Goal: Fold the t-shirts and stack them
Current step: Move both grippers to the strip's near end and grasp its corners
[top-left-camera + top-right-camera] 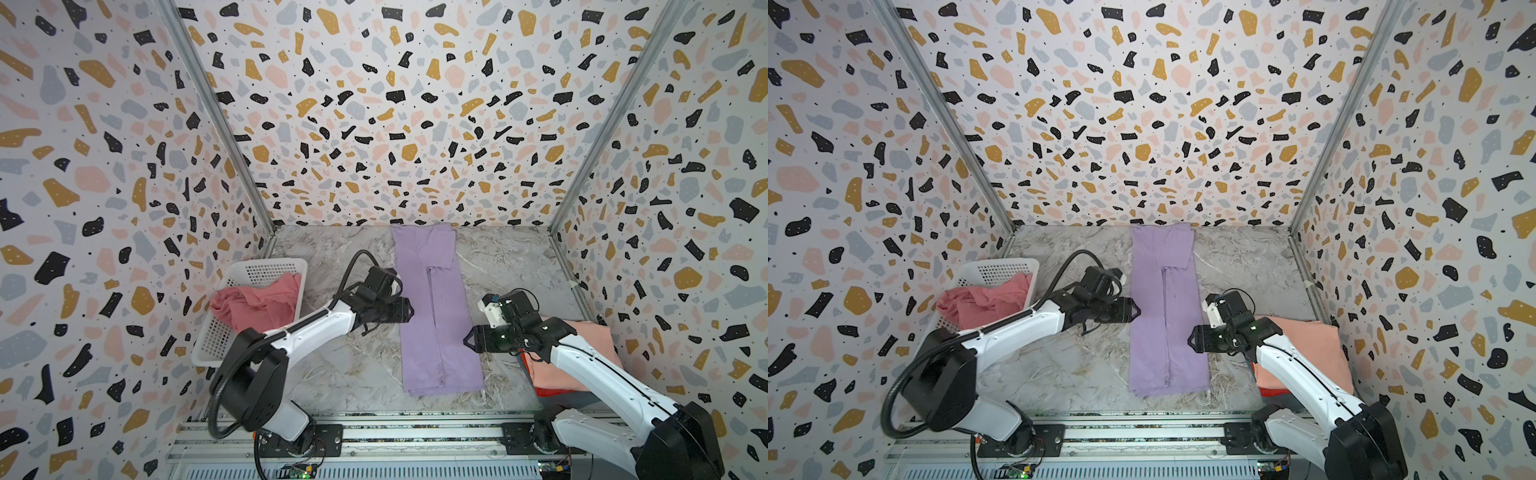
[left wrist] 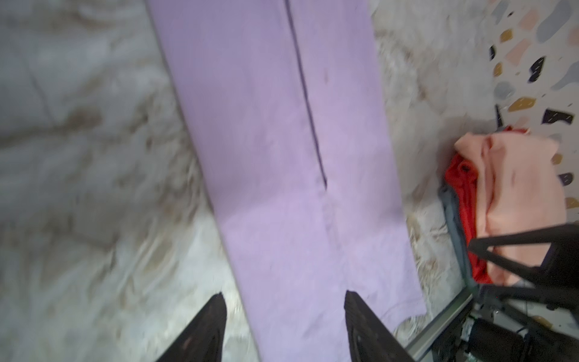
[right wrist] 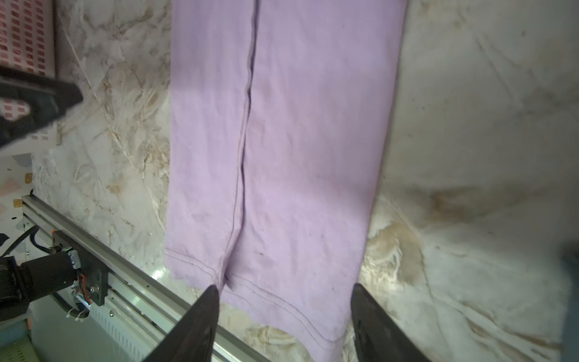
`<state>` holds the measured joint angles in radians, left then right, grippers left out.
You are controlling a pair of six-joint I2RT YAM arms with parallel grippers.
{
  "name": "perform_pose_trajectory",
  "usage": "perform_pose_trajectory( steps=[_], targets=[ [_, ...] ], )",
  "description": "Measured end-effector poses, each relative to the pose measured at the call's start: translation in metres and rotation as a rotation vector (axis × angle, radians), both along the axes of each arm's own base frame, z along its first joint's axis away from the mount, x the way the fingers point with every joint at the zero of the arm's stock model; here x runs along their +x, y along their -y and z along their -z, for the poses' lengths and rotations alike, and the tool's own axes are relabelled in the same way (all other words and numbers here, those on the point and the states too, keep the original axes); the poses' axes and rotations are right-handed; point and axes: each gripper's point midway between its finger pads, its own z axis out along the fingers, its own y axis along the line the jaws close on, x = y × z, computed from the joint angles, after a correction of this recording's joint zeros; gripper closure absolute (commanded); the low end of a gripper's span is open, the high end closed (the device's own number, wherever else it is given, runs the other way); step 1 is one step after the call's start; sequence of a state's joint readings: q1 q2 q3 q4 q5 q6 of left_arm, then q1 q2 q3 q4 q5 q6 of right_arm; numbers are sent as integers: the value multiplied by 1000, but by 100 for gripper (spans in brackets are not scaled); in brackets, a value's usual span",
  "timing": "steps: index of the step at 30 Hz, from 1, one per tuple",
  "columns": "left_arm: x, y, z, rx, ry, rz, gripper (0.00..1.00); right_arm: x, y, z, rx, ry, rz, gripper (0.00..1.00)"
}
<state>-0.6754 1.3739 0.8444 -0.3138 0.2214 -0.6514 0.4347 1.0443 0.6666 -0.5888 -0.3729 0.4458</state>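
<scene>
Lying folded into a long strip on the marble table [image 1: 332,374], the lilac t-shirt [image 1: 436,316] runs from twelve to six o'clock in both top views. The left gripper [image 1: 409,311] hangs at its nine o'clock edge and the right gripper [image 1: 468,338] at its three o'clock edge. A white basket [image 1: 266,264] at nine o'clock holds the crumpled rose pink t-shirt [image 1: 257,301]. The right arm partly hides the peach t-shirt [image 1: 596,336] at four o'clock. The left wrist view shows jaws apart over lilac cloth, holding nothing, and the red t-shirt [image 2: 460,181] under the peach one. The right wrist view shows jaws apart by the lilac hem, empty.
</scene>
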Motion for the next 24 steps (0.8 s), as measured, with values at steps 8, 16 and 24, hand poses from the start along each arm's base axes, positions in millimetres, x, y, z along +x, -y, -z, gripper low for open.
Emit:
perform_pose_trajectory(
  steps=[8, 16, 24],
  targets=[
    [-105, -3, 27, -69, -139, -14, 37, -47, 7, 33, 30, -146, -8, 35],
    [-134, 18, 62, -47, -242, -28, 37, -56, 13, 45, 36, -179, 57, 35],
    [-134, 38, 75, -69, -252, -33, 46, -72, 20, 69, 26, -256, 117, 35]
  ],
)
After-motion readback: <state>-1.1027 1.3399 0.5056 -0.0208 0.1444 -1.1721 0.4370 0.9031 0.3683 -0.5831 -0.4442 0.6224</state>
